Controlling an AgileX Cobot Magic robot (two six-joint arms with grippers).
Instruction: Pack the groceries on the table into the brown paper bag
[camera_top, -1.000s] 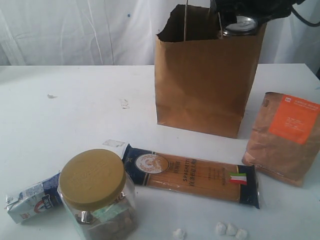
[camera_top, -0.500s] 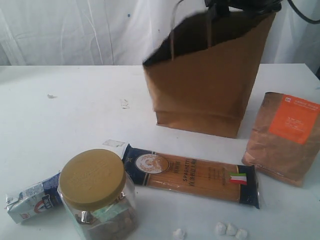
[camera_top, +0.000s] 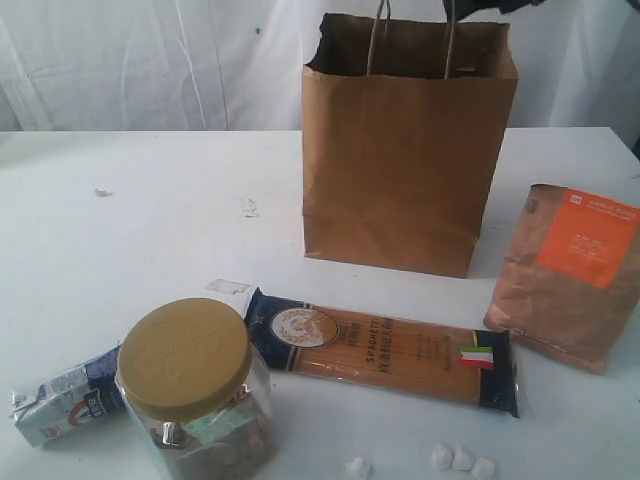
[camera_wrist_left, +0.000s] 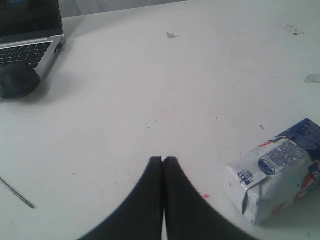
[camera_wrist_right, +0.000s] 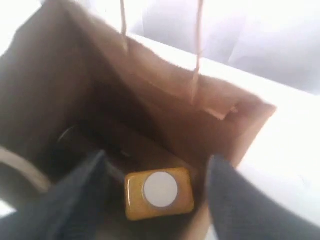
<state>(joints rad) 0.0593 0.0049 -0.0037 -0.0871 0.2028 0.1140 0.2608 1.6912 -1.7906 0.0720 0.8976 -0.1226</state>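
Bag (camera_top: 405, 150): upright on the far middle of the table (camera_top: 150, 230), mouth open, both cord handles raised.
Right gripper (camera_wrist_right: 155, 162): above the bag's mouth, fingers spread apart, nothing between them.
Yellow packet (camera_wrist_right: 159, 192): on the bag's floor, straight below the right gripper and clear of both fingers.
Left gripper (camera_wrist_left: 163, 160): jaws pressed together, empty, low over bare table at the near left.
Carton (camera_top: 60, 400): on its side at the near left, near the left gripper but apart from it, just left of the jar.
Jar (camera_top: 190, 385): upright, near left, gold lid on.
Spaghetti packet (camera_top: 385, 348): flat, near middle, in front of the bag.
Pouch (camera_top: 570, 275): right side, near the bag, not touching it.
Lumps (camera_top: 460, 458): near edge, just in front of the spaghetti packet.
Laptop (camera_wrist_left: 27, 30): well apart from the left gripper, a dark mouse (camera_wrist_left: 17, 80) beside it.
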